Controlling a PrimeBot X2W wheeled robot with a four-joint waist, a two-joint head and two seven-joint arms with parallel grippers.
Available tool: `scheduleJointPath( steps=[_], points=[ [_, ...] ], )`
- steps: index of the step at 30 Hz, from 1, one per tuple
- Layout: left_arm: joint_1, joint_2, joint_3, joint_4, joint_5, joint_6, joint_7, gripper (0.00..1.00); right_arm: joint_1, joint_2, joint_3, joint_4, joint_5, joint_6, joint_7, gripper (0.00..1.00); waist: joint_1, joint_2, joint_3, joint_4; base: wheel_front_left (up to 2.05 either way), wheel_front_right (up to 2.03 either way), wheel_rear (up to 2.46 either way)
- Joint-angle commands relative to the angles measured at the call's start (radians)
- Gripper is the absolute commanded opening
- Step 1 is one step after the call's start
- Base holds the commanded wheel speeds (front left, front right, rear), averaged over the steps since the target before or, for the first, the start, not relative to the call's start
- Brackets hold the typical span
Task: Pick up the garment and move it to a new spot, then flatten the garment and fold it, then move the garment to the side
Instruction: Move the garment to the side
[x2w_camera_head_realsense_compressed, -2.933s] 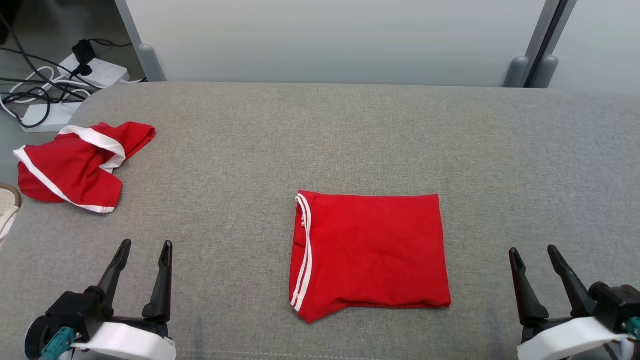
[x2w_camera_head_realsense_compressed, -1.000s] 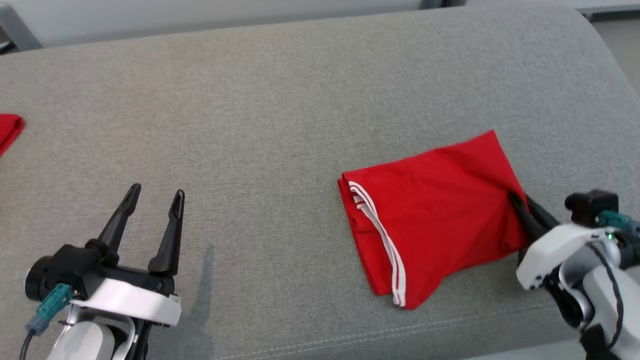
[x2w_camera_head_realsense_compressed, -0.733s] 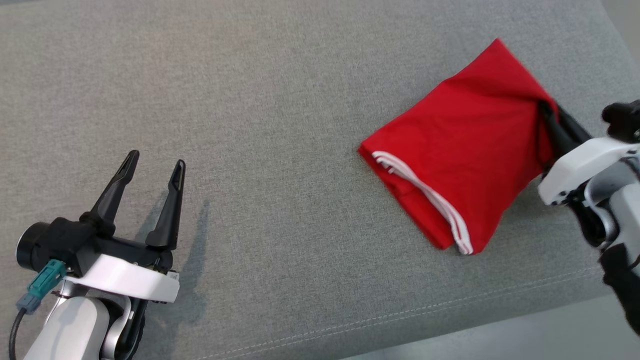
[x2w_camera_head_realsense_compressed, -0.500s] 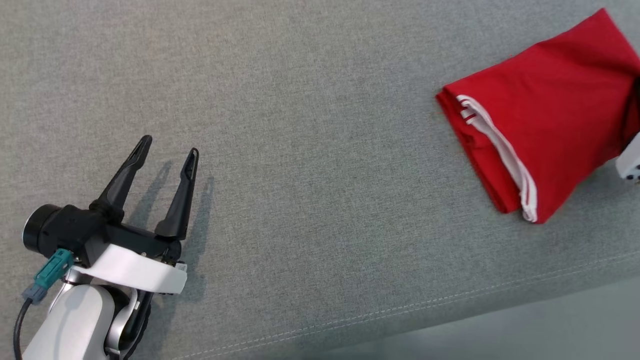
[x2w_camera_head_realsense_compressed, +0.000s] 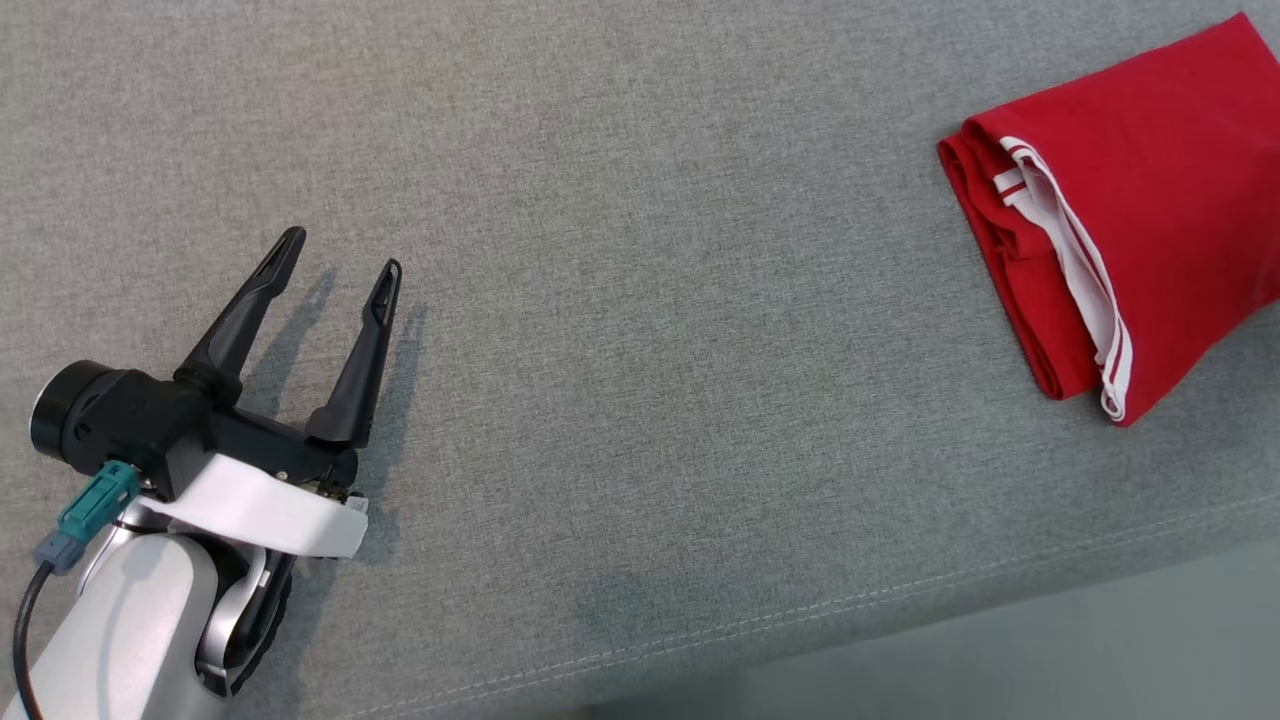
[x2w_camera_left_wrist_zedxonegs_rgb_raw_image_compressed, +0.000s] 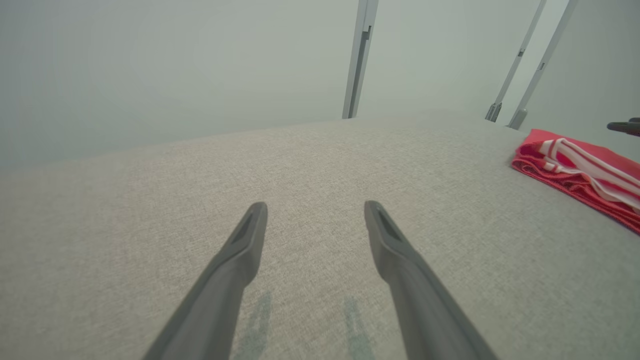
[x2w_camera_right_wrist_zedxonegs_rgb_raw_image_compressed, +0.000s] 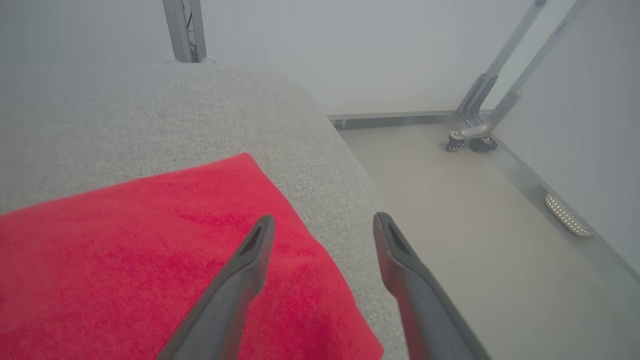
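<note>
The garment (x2w_camera_head_realsense_compressed: 1150, 200), red with white trim, lies folded on the grey cushion (x2w_camera_head_realsense_compressed: 640, 300) at about 2 o'clock in the head view, running off that view's right edge. Its open end, where the white bands and stacked layers show, faces 8 o'clock. Its smooth face spreads toward 3 o'clock. It sits near the cushion's front seam, with pale floor (x2w_camera_head_realsense_compressed: 1100, 650) beyond at 5 o'clock.

The left gripper (x2w_camera_head_realsense_compressed: 341, 252) is at 8 o'clock in the head view, well apart from the garment, fingers pointing to 1 o'clock. Its jaws stand wide apart with nothing between them (just bare cushion and their own shadows beneath). In the left wrist view the garment shows at 3 o'clock, striped edge turned this way.

The right gripper (x2w_camera_right_wrist_zedxonegs_rgb_raw_image_compressed: 325, 219), seen from its own wrist, is spread too and holds nothing. The finger on that view's left hangs over the garment's near edge. The other is over the cushion's edge and the floor. Whether the first finger touches the cloth I cannot tell. The garment lies flat and smooth at 8 o'clock in that view, one corner pointing to 12 o'clock. A grey post (x2w_camera_right_wrist_zedxonegs_rgb_raw_image_compressed: 182, 30) rises behind the cushion at 11 o'clock, and a wheeled frame foot (x2w_camera_right_wrist_zedxonegs_rgb_raw_image_compressed: 470, 142) stands on the floor at 2 o'clock
</note>
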Motion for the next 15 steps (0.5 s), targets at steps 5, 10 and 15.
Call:
scheduleJointPath(
  steps=[5,10,15],
  points=[
    [0.002,0.028,0.040,-0.005,-0.003,0.009,0.000,1.00,0.091,0.022,-0.071,-0.261,-0.071,-0.003,-0.014,1.00,0.0000,-0.0001,-0.068,-0.024,0.00,0.00,0.00],
    [0.048,0.026,0.063,0.014,-0.020,0.037,-0.009,1.00,0.261,0.133,-0.121,-0.585,-0.140,-0.003,-0.014,1.00,0.0000,-0.0001,-0.153,-0.038,0.00,0.00,0.00],
    [0.100,0.026,0.092,0.020,-0.036,0.072,-0.018,1.00,0.428,0.230,-0.105,-0.838,-0.181,-0.003,-0.014,1.00,0.0000,-0.0001,-0.228,-0.034,0.00,0.00,0.00]
  ],
)
